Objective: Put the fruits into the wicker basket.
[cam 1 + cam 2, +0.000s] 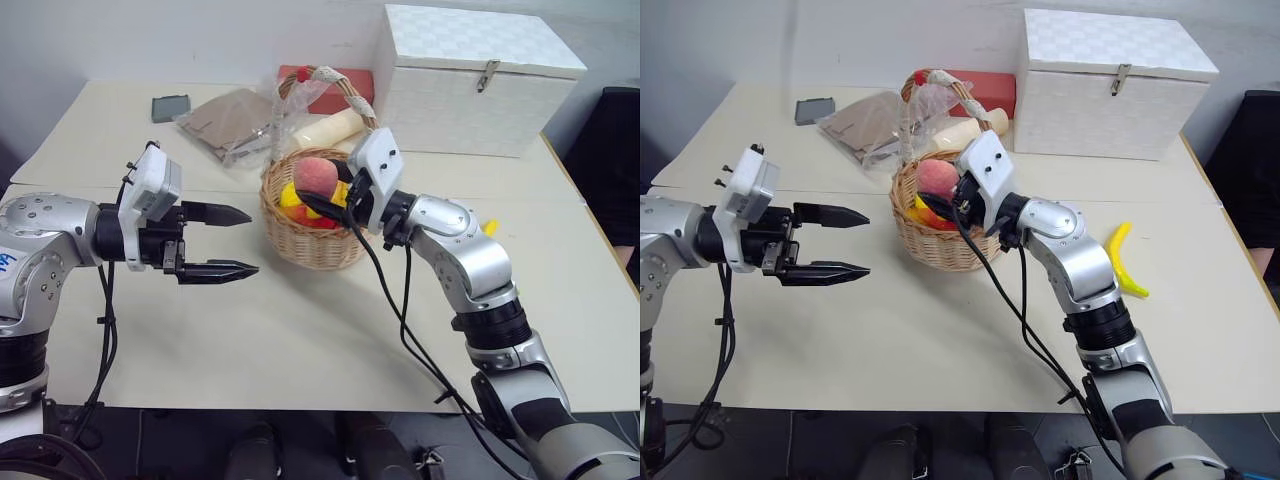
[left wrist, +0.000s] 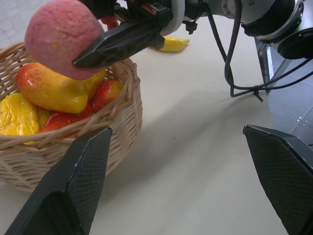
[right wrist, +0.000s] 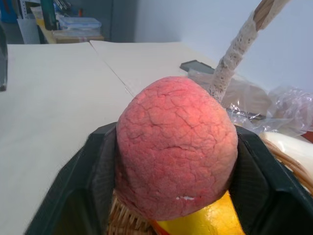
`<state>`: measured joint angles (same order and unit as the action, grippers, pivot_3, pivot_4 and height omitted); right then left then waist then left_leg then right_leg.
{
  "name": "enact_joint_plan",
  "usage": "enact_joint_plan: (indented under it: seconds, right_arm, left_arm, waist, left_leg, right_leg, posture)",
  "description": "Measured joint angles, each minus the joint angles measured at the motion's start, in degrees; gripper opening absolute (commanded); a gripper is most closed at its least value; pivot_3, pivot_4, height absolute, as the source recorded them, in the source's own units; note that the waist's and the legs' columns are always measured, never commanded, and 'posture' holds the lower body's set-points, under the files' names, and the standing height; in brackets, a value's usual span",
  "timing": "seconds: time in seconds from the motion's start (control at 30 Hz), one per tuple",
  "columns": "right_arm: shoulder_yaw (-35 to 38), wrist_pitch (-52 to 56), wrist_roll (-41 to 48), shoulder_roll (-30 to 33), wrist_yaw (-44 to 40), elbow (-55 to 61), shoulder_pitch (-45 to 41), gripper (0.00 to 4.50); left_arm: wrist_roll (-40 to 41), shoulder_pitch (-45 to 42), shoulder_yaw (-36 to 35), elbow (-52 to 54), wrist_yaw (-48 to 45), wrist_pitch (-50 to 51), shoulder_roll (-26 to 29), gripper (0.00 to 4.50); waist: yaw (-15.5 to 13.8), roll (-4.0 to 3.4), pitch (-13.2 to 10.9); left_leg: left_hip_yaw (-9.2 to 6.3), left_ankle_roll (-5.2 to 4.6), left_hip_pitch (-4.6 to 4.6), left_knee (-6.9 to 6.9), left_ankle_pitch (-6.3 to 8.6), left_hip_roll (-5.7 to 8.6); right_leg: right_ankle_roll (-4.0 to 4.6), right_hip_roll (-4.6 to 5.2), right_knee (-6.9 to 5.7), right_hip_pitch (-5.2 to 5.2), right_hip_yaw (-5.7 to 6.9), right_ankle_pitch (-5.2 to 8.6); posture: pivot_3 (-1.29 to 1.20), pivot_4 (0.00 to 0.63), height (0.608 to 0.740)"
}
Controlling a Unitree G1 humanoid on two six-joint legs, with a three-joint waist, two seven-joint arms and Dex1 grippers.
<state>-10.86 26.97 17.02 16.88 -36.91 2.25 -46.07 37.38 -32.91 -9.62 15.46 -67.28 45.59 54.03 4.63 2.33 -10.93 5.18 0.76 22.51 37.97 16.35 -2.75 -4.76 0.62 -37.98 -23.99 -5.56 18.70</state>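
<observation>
My right gripper (image 1: 310, 190) is shut on the pink-red peach (image 3: 176, 147) and holds it just above the wicker basket (image 1: 300, 245), under its arched handle (image 1: 345, 90). A yellow-orange mango (image 2: 54, 90) and other red and yellow fruits lie in the basket. The yellow banana (image 1: 1122, 262) rests on the table to the right of my right arm. My left gripper (image 1: 252, 241) is open and holds nothing. It hovers level a short way left of the basket, with its fingers pointing at it.
A white lidded box (image 1: 470, 80) stands at the back right. Behind the basket are a cream roll (image 1: 325, 130), a red box (image 1: 345, 78) and a clear plastic bag with brown contents (image 1: 235, 120). A small dark object (image 1: 170, 107) lies at the back left.
</observation>
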Motion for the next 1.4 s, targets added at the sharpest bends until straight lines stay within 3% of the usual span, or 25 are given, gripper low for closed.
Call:
enact_joint_plan:
  seconds: [0.07, 0.3, 0.47, 0.63, 0.7, 0.87, 1.0, 1.17, 1.27, 1.4]
  right_arm:
    - [-0.1, 1.1, 0.4, 0.0, -0.9, 0.7, 1.4, 4.47]
    - [1.9, 6.4, 4.1, 1.5, -1.3, 9.4, 5.1, 4.47]
    - [9.8, 13.4, 12.1, 8.0, -2.4, 20.0, 13.1, 4.47]
    - [29.8, 24.2, 28.8, 22.9, -6.7, 33.7, 31.0, 4.47]
    - [38.1, 26.4, 31.4, 26.8, -7.9, 35.4, 38.2, 4.47]
    - [62.0, 25.2, 26.8, 34.3, -20.7, 34.5, 66.3, 4.47]
    - [70.6, 22.9, 25.5, 34.4, -26.3, 28.3, 72.4, 4.47]
    - [68.4, 20.2, 24.5, 34.4, -23.9, 25.7, 68.9, 4.47]
    - [62.4, 19.7, 24.5, 34.3, -19.9, 25.3, 63.3, 4.47]
    - [49.0, 17.8, 19.8, 32.5, -10.6, 19.9, 50.2, 4.47]
  left_arm:
    - [0.6, 0.0, -0.1, 0.4, 0.5, 0.0, 0.0, 4.5]
    - [0.6, -1.0, 1.5, -0.5, 1.0, -1.3, -1.5, 4.5]
    - [0.2, -4.8, 4.8, -3.6, -0.1, -3.0, -3.2, 4.5]
    - [-1.2, -9.0, 8.8, -8.0, -1.9, -5.1, -6.0, 4.5]
    - [-1.2, -10.4, 9.3, -9.3, -2.5, -5.2, -6.8, 4.5]
    - [-1.2, -12.2, 10.1, -9.7, -5.3, -6.6, -7.4, 4.5]
    - [-1.2, -12.9, 10.8, -9.5, -6.8, -6.8, -8.6, 4.5]
    - [-1.8, -13.9, 11.3, -10.1, -7.3, -7.6, -9.9, 4.5]
    - [-2.0, -13.9, 12.0, -10.4, -7.2, -7.6, -10.5, 4.5]
    - [-1.9, -13.5, 11.9, -9.1, -6.1, -7.2, -10.9, 4.5]
  waist:
    - [0.1, 0.0, 0.0]
    - [0.1, -0.01, 0.0]
    - [-0.9, -0.01, 0.0]
    - [-2.3, -0.04, 0.0]
    - [-2.6, -0.03, 0.0]
    - [-2.7, -0.05, 0.0]
    - [-1.7, -0.01, 0.0]
    - [-1.1, -0.03, 0.0]
    - [-1.2, -0.04, 0.0]
    - [-1.2, -0.03, 0.0]
  left_leg:
    - [-0.02, -0.03, -0.01, 0.0, 0.02, -0.02]
    - [-0.03, -0.08, -0.04, -0.03, 0.04, -0.03]
    - [-0.04, -0.12, 0.04, -0.02, 0.07, 0.01]
    - [-0.07, -0.23, 0.09, -0.03, 0.14, 0.01]
    - [-0.04, -0.25, 0.01, -0.02, 0.14, 0.02]
    - [0.04, -0.31, -0.37, -0.09, 0.18, 0.02]
    - [0.09, -0.35, -0.43, -0.07, 0.18, 0.04]
    - [0.08, -0.34, -0.45, -0.08, 0.18, 0.02]
    - [0.07, -0.33, -0.41, -0.09, 0.18, 0.04]
    - [0.09, -0.33, -0.37, -0.04, 0.17, 0.06]
  right_leg:
    - [0.0, -0.03, 0.0, -0.01, 0.01, 0.0]
    - [0.01, -0.07, -0.08, -0.05, 0.02, 0.01]
    - [0.01, -0.04, 0.05, -0.04, 0.05, 0.01]
    - [0.0, -0.05, 0.16, -0.02, 0.06, 0.01]
    - [-0.02, -0.09, 0.19, 0.06, 0.0, -0.01]
    - [-0.09, -0.26, 0.36, 0.43, -0.14, -0.02]
    - [-0.24, -0.25, 0.37, 0.52, -0.25, -0.11]
    - [-0.25, -0.26, 0.34, 0.49, -0.3, -0.11]
    - [-0.25, -0.23, 0.32, 0.43, -0.29, -0.11]
    - [-0.25, -0.16, 0.33, 0.4, -0.3, -0.11]
  posture:
    - [0.0, 0.15, 0.74]
    - [0.0, 0.15, 0.74]
    - [0.0, 0.15, 0.74]
    - [0.0, 0.15, 0.74]
    - [0.0, 0.15, 0.74]
    - [0.0, 0.15, 0.74]
    - [0.0, 0.15, 0.74]
    - [0.0, 0.15, 0.74]
    - [0.0, 0.15, 0.74]
    - [0.0, 0.15, 0.74]
